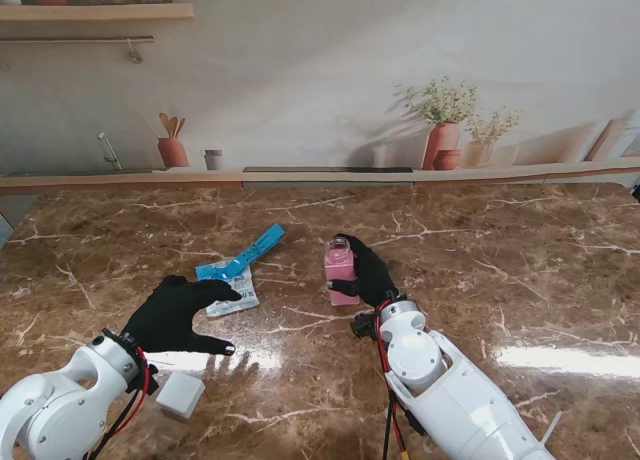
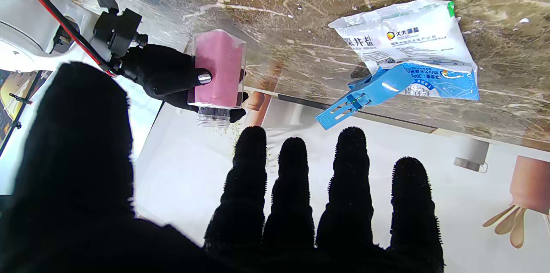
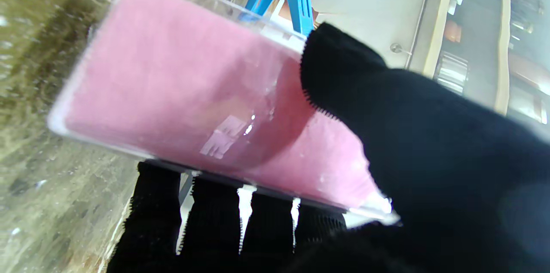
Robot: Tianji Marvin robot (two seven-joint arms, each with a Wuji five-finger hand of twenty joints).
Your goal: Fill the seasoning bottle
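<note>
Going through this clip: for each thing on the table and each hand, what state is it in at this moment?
Seasoning bottle: held upright just above the table, cap off, nearly full of pink powder.
Right hand: shut on the seasoning bottle.
Left hand: open, fingers spread, holding nothing.
Salt bag: lying flat on the table.
Blue clip: on the salt bag.
White cap: lying on the table beside the left arm, off the bottle.

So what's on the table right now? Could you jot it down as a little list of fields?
bottle: clear, pink filling, no cap, held just above the table
right hand: wrapped around the bottle
left hand: open, fingers spread, over the near edge of the bag
bag: white and blue, lying flat left of the bottle
clip: blue, on the bag's far end
white block: near the left arm
table: brown marble
</note>
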